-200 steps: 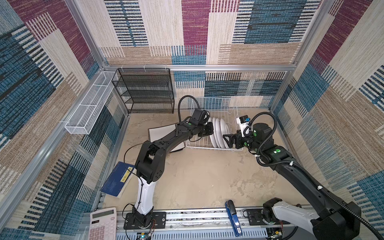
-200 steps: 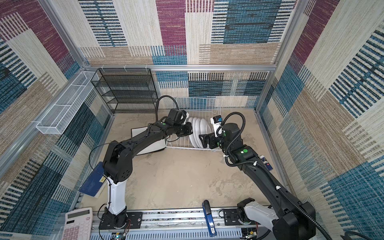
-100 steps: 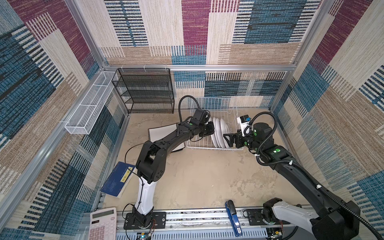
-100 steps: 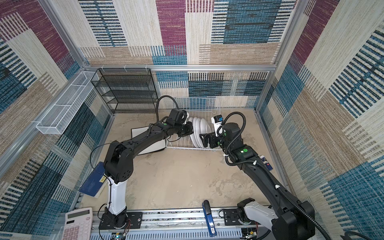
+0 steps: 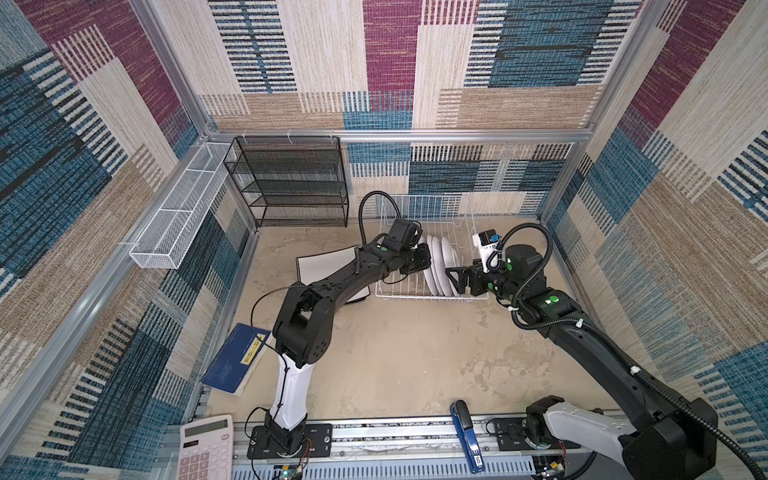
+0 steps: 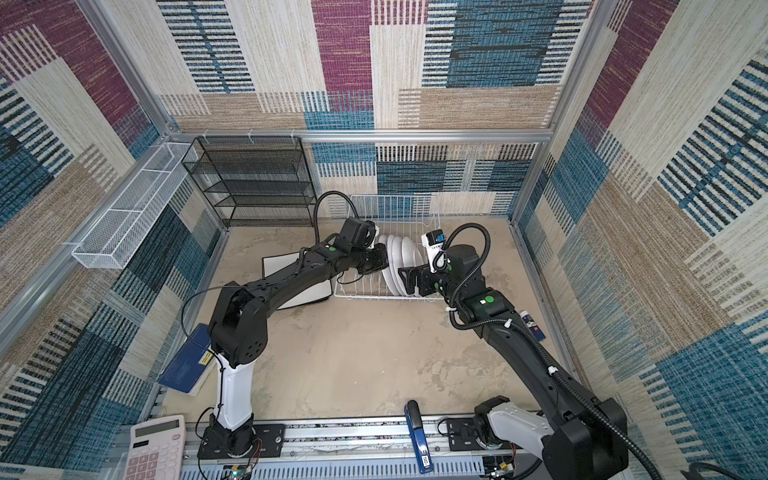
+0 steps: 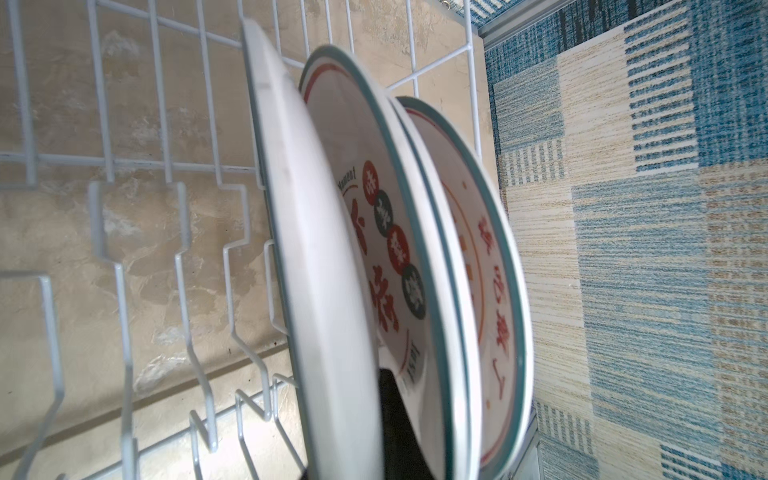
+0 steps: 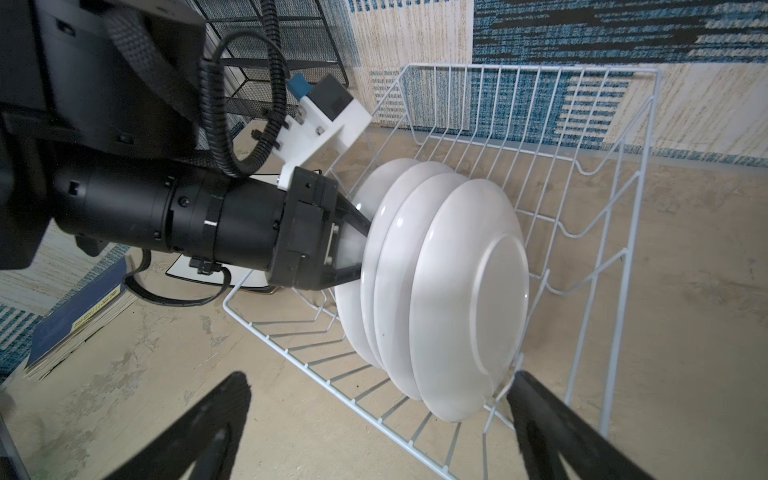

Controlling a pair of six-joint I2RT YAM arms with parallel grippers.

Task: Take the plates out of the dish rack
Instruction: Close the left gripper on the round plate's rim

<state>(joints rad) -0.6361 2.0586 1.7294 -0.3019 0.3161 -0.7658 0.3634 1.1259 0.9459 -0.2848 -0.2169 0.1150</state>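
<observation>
Patterned woven walls (image 5: 124, 145) enclose a beige tabletop (image 5: 395, 353), at whose far middle the dish rack (image 5: 419, 208) is set, with four round plates (image 5: 440, 266) stood on edge in its right half. Just left of the rack, a flat white thing with a black edge lies, partly hidden under the left arm (image 5: 345, 274), and the unloading is judged not yet done, all the plates being still in the rack. The left gripper (image 8: 355, 249) is clamped on the rim of the leftmost plate (image 8: 353, 311), not yet lifted out, while the right gripper (image 5: 455, 280) is held wide open and empty just beside the rightmost plate (image 8: 469, 291).

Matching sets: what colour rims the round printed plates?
Teal-green rim on round white plates; see left wrist view.
</observation>
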